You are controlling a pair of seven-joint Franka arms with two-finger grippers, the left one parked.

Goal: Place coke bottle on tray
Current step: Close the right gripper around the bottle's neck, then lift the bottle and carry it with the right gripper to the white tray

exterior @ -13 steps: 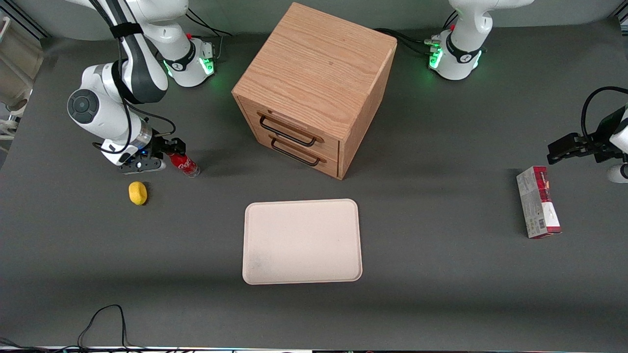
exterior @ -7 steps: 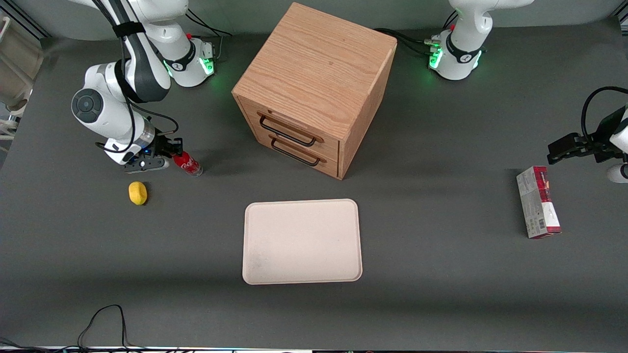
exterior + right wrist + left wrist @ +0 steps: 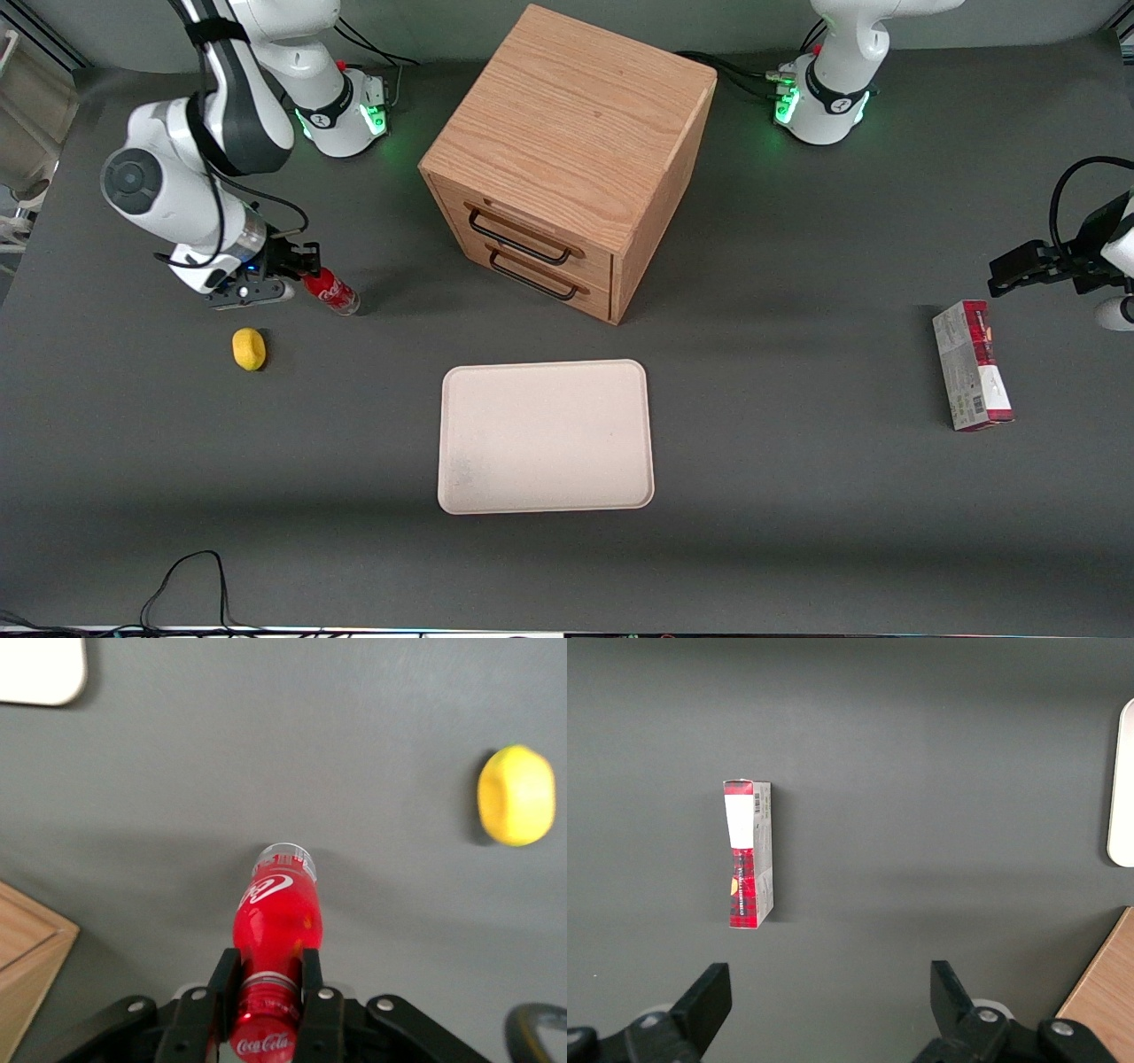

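Coke bottle (image 3: pixel 275 930) in gripper (image 3: pixel 267 985) over dark grey table (image 3: pixel 797 496).

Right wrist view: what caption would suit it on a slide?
The tool grips the coke bottle by its neck above the table, lemon nearby.

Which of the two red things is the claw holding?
The coke bottle, pinched at its neck by the gripper; the red carton lies untouched toward the parked arm's end.
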